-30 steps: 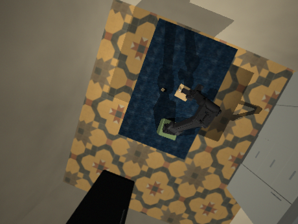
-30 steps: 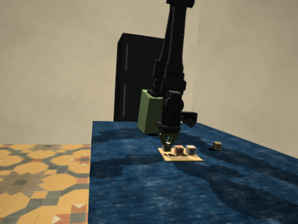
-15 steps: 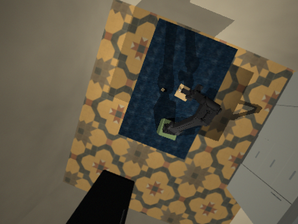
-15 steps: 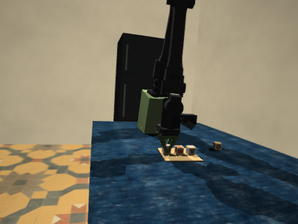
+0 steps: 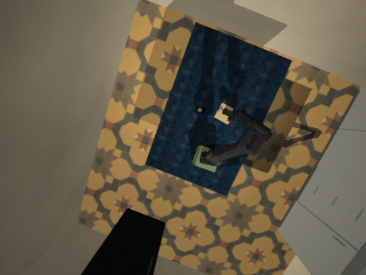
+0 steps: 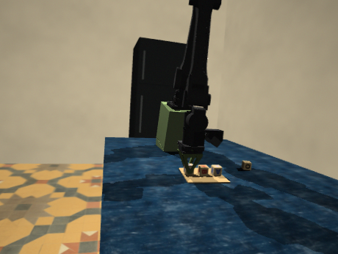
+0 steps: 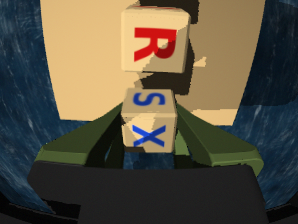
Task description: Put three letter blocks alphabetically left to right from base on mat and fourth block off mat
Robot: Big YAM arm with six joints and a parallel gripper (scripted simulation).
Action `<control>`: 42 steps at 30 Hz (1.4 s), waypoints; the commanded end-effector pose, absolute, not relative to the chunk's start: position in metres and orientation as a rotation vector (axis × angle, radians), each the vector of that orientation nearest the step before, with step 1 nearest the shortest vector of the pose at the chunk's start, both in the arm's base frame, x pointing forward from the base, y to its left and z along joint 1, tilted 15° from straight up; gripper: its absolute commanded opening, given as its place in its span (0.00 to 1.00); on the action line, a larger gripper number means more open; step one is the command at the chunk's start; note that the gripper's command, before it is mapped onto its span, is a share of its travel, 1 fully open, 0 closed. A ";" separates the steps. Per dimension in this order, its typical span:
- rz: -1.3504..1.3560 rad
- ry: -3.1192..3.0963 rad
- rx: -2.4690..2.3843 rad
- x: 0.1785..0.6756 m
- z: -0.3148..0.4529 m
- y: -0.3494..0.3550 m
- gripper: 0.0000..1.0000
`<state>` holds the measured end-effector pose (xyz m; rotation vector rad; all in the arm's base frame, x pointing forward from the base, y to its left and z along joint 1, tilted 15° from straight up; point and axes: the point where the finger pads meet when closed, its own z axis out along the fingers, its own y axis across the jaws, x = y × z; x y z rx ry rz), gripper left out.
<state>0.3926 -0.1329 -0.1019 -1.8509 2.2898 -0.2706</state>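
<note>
A blue table [image 6: 154, 213] lies beneath the claw. A green box [image 6: 170, 126] stands on the table, just behind the claw in the exterior view. Farther behind it, a black cabinet [image 6: 148, 88] stands against the beige wall [image 6: 59, 73]. Patterned orange floor tiles [image 6: 40, 205] spread out beside the table, well to the claw's side.

It looked like a home kitchen: patterned orange floor tiles [image 5: 187, 203], pale cabinet fronts with slim handles [image 5: 338, 207], and a tall black fridge-like unit [image 6: 154, 88] against plain walls.
</note>
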 end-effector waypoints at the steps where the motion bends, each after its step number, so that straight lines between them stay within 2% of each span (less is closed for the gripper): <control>1: -0.269 2.285 -1.854 0.398 -0.104 -0.128 0.25; 42: -0.257 2.287 -1.863 0.396 -0.106 -0.124 0.25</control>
